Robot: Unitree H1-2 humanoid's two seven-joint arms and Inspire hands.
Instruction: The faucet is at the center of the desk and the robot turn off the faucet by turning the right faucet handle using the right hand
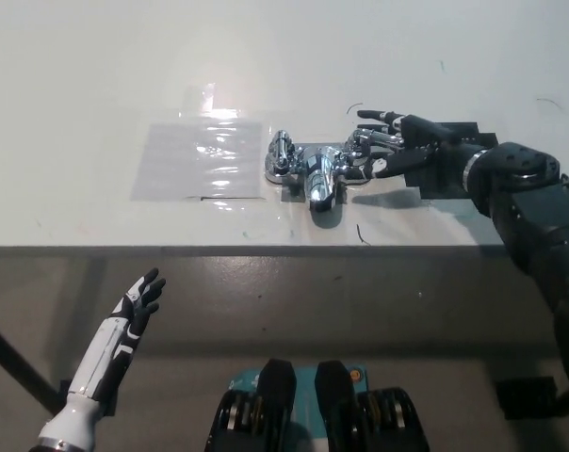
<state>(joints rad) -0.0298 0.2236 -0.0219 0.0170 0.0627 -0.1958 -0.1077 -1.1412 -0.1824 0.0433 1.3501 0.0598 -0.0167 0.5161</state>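
Faucet (315, 171), chrome, with 2 handles, standing near the middle of the white bench (266, 66), its spout pointing toward the bench's near edge. We see the black right hand (398, 143) reaching in from the right, its fingers (377, 117) spread and laid over the right handle (360, 153); the thumb lies on the near side of that handle. Whether the fingers press the handle or only touch it we cannot tell, as the chrome glare hides the contact. The left handle (282, 153) stands free. A clear plastic sheet (198, 160) lies flat on the bench just to the left of the faucet, and a dark pad (442, 162) lies under the right wrist. The white left hand (138, 303) rests low at the lower left, off the bench, fingers apart and holding nothing.

We judge the step in hand to be the turning of the right handle, which has already swung round to point to the right. Any further turn calls for a firmer closing of the fingers round the handle, then a rotation of the wrist about the handle's axis, without dragging the faucet sideways across the bench.
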